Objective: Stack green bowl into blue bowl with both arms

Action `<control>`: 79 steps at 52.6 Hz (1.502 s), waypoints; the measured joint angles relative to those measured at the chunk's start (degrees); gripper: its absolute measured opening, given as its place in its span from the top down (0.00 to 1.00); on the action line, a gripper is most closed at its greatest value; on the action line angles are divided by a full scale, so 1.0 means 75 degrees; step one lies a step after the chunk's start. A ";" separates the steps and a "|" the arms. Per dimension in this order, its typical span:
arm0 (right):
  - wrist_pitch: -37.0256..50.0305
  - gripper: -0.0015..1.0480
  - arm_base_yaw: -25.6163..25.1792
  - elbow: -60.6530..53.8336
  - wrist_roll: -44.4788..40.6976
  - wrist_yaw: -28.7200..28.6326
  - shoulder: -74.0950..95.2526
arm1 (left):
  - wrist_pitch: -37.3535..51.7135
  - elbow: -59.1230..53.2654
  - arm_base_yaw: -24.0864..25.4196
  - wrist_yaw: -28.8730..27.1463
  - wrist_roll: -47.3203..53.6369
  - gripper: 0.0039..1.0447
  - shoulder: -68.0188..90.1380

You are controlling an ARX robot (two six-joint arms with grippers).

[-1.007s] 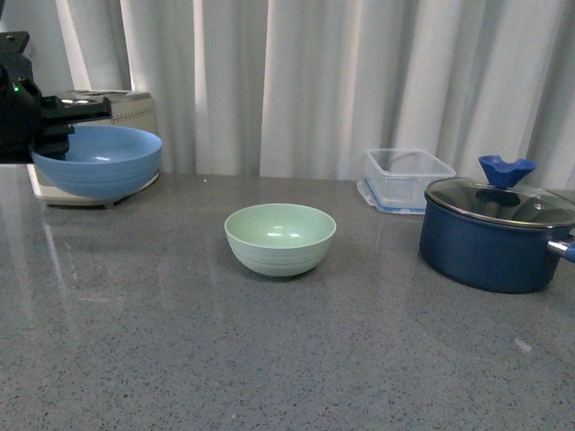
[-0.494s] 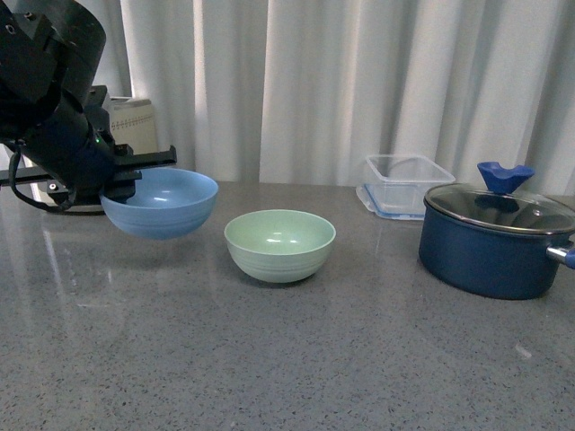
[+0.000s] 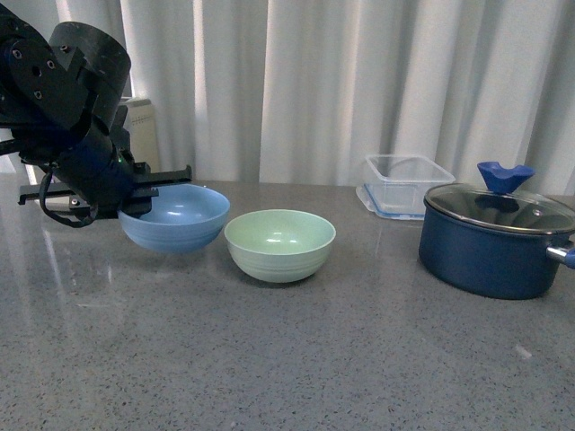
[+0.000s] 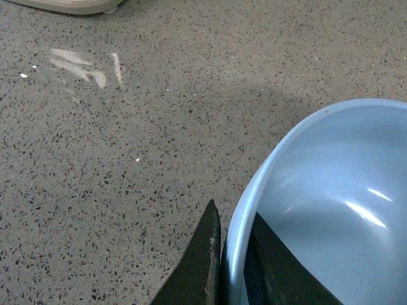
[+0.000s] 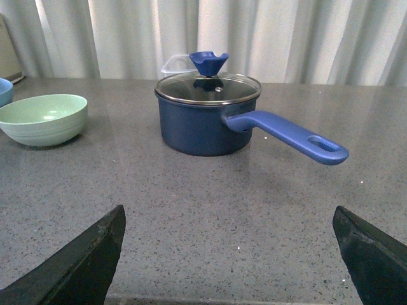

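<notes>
Pale mint-green round bowl (image 3: 279,241) sits upright mid-bench on the grey speckled stone-look bench (image 3: 296,359), empty. Light sky-blue round bowl (image 3: 175,218) is just beside it toward the left edge; whether its base touches the bench cannot be told. Left gripper (image 4: 234,267) is pinching the blue bowl's rim, one finger inside, one outside. Right gripper (image 5: 227,213) is spread wide, holding nothing, low over the bench. White pleated curtains (image 3: 314,81) run behind the back edge. Near the right edge are a dark navy glass-lidded pot (image 3: 497,242) and a clear plastic tub (image 3: 406,180).
</notes>
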 joint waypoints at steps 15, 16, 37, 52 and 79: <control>0.0000 0.10 0.0000 0.0000 0.0000 0.0000 0.0000 | 0.0003 0.0195 0.0000 0.0009 -0.0006 0.94 0.0210; 0.0000 0.10 0.0000 0.0000 0.0000 0.0000 0.0000 | 0.0012 0.0204 0.0000 0.0009 -0.0009 0.94 0.0221; 0.0000 0.10 0.0000 0.0000 0.0000 0.0000 0.0000 | 0.0052 0.0248 0.0000 0.0006 -0.0044 0.94 0.0460; 0.0000 0.10 0.0000 0.0000 0.0000 0.0000 0.0000 | 0.0122 0.0265 0.0023 -0.0003 -0.0058 0.94 0.0562; 0.0000 0.10 0.0000 0.0000 0.0000 0.0000 0.0000 | 0.0883 -0.0172 0.0152 -0.0152 0.0254 0.21 -0.0577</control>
